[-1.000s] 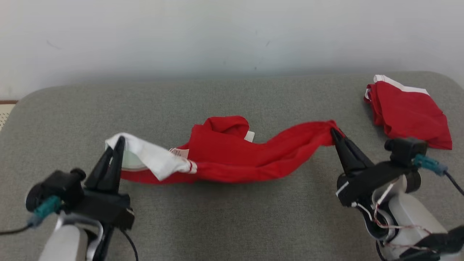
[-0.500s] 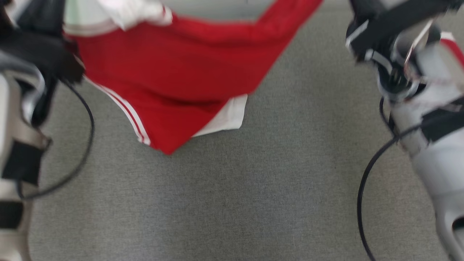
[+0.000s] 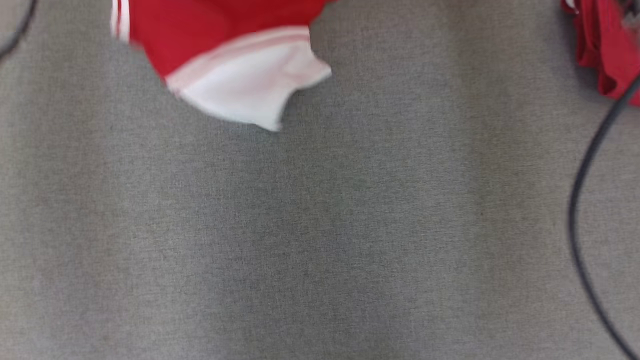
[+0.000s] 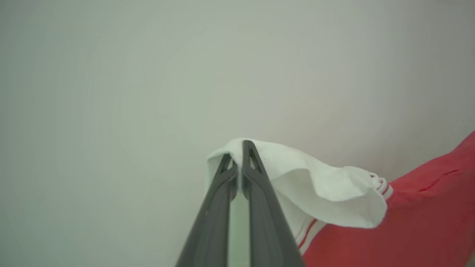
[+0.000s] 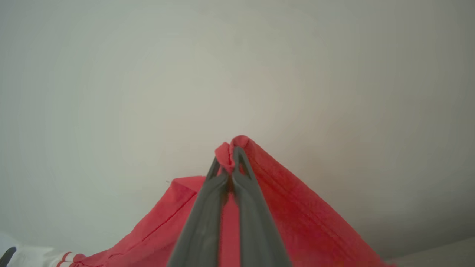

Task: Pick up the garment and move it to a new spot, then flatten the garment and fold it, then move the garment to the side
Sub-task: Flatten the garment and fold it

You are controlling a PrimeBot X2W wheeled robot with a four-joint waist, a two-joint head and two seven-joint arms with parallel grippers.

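Garment (image 3: 220,50) hangs above the cushion's (image 3: 320,225) far part, white hem lowest. My left gripper (image 4: 237,152) is pinched tight on its white corner and my right gripper (image 5: 227,157) is clamped on a red edge. I reckon that spreads it out for laying flat. The cushion's near stretch is bare, so there's plenty of room. I only need to dodge the red cloth (image 3: 605,50) at its far right and the cable (image 3: 580,200) over its right side.

Red garment (image 3: 220,30) with white trim, hanging above grey surface
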